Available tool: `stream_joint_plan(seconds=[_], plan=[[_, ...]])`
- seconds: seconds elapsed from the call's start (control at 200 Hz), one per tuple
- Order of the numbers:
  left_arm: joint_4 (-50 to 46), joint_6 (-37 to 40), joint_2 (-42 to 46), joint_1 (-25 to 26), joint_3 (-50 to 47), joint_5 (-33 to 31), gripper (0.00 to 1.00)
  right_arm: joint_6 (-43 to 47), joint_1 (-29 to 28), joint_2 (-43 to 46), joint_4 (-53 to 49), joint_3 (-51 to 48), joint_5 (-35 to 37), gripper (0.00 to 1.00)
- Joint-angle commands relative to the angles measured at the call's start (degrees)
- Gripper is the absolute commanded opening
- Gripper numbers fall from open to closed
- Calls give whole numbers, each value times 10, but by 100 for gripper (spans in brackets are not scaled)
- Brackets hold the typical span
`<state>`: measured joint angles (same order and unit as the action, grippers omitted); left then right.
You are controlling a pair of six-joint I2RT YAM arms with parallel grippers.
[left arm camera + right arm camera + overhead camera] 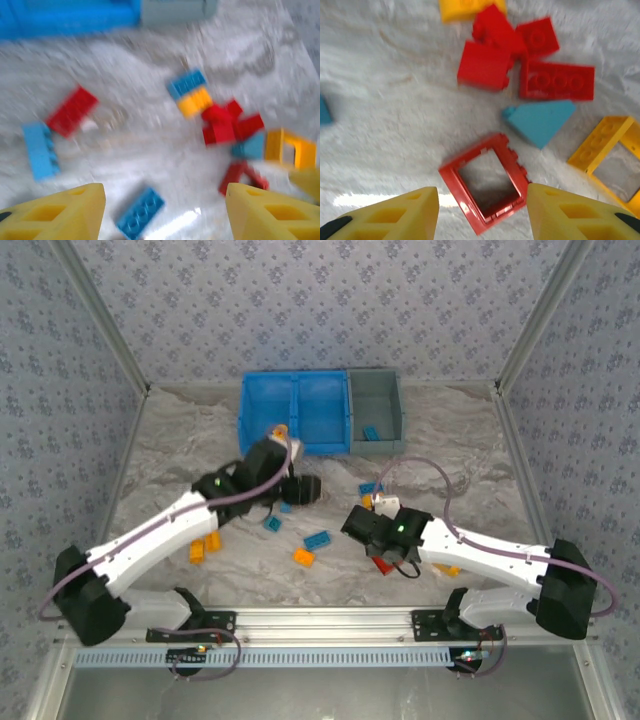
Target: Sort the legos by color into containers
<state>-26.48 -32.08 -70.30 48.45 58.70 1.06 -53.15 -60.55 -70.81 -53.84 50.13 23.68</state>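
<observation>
Marbled tabletop (180, 440) strewn with legos (317, 538): right gripper (481, 192), fingers apart, apparently poised over red frame (470, 156), must drop and clamp; left gripper (165, 195) hangs parted, empty.

A marbled grey-white table (180, 440) carries three joined containers (320, 405) (two blue, one grey) along its far edge. Loose legos (317, 538) in red, blue and yellow-orange lie scattered mid-table, a red hollow frame (485, 182) just beside a blue wedge (542, 120).

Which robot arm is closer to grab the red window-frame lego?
Right. The right gripper hangs open right over the red frame lego; the left gripper is over a blue brick instead.
</observation>
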Motion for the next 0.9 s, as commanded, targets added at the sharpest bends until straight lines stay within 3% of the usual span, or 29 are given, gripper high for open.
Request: stream_joint_plan(seconds=[0.0,0.13,0.255,0.894], plan=[[43,-36,66,65,-84,-17,64,14,11,3,-25,-25,-32,52],[61,-83,123,146,-156,-53,62,49,62,-7,11,-59,-58,50],[61,-111,148,178,-184,-79,61,82,92,-24,31,-73,-72,48],[77,-98,138,183,-173,-68,61,157,182,-57,113,-101,-143,35]])
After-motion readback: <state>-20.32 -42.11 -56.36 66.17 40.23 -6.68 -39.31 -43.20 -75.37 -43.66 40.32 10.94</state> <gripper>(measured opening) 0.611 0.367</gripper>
